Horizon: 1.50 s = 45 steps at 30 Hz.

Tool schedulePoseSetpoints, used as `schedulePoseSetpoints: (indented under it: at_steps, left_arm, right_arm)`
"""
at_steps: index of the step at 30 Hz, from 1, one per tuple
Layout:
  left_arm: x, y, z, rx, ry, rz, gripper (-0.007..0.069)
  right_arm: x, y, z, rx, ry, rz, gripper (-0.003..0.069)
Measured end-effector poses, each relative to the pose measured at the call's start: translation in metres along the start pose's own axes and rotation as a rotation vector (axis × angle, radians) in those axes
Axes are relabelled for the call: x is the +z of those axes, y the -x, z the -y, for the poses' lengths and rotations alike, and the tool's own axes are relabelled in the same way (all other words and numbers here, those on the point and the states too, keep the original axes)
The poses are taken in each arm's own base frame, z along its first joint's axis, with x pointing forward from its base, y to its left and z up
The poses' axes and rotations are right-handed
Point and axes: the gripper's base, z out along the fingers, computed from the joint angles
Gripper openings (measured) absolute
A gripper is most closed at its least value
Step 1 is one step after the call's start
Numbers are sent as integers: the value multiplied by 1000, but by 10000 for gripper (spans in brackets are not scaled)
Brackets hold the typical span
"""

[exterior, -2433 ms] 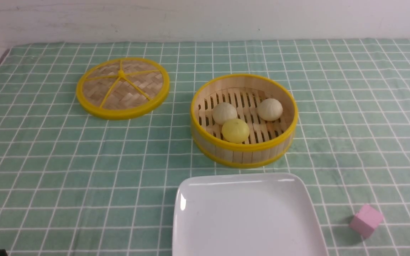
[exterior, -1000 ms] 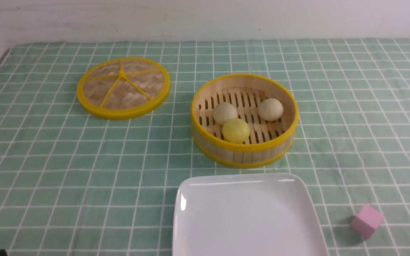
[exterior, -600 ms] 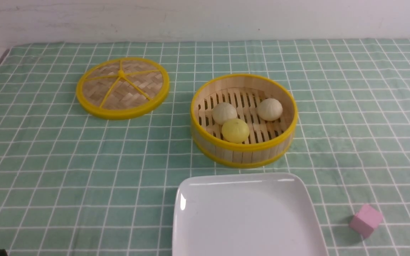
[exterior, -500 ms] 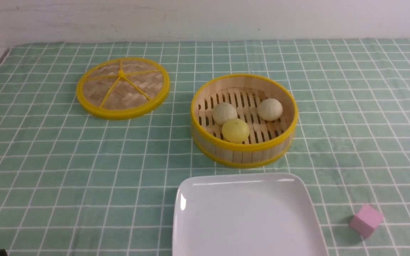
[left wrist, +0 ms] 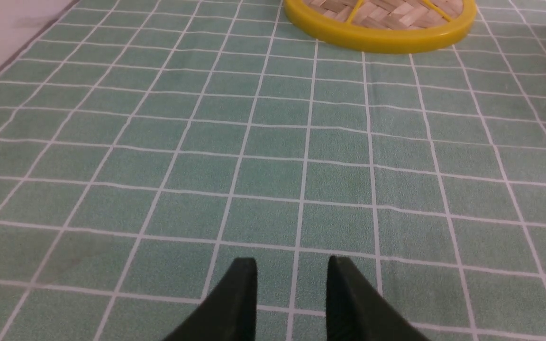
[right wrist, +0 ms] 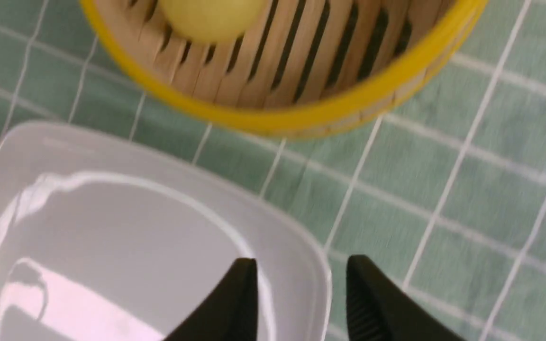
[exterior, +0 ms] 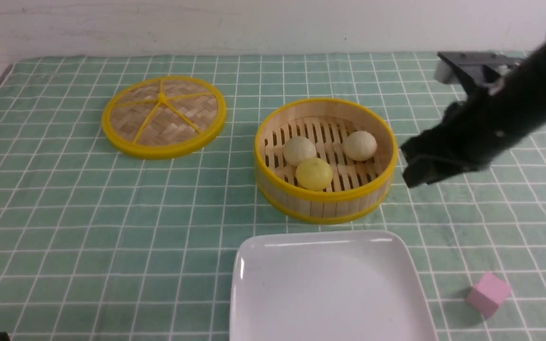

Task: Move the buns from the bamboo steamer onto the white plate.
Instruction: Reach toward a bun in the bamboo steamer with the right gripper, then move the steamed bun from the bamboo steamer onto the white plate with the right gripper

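Three buns lie in the bamboo steamer (exterior: 325,198) at mid-table: two off-white buns (exterior: 299,150) (exterior: 359,145) and a pale yellow bun (exterior: 314,174). The white plate (exterior: 330,289) sits bare just in front of the steamer. My right gripper (exterior: 413,166) hangs just right of the steamer's rim, above the cloth. In the right wrist view the right gripper (right wrist: 301,263) is open and holds nothing, over the plate's corner (right wrist: 301,246), with the steamer (right wrist: 301,118) and the yellow bun (right wrist: 211,16) beyond. My left gripper (left wrist: 292,265) is open over bare cloth.
The steamer's flat woven lid (exterior: 163,116) lies at the back left, and its edge (left wrist: 377,38) shows in the left wrist view. A pink cube (exterior: 487,293) sits right of the plate. A green checked cloth (exterior: 88,227) covers the table.
My right arm has swung into the front view from the right and now hangs beside the steamer. Buns, plate, lid and cube have not moved.
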Motion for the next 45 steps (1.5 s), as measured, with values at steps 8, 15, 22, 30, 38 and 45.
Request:
schedulePoseSetpoints:
  at_steps: [8,15,22,30,38,45]
  left_arm:
    - [0,3,5,-266,-64,35,242]
    - [0,3,6,-298,-71,36,242]
    - [0,3,6,-306,-74,38,242]
    - [0,3,6,-334,-79,37,242]
    - [-1,6,15,-853,-184,4,242]
    - [-2,14,14,-1028,-233,71,242]
  right_arm:
    - [61,68,5,-42,-120,53,423]
    - [121,83,24,-91,-188,80,360]
    - [104,82,21,-116,-198,38,23]
    - [-8,35,-36,-122,-24,-115,24]
    - [36,-62,-75,-120,68,-262,49]
    - [73,-87,-71,-92,32,-241,318]
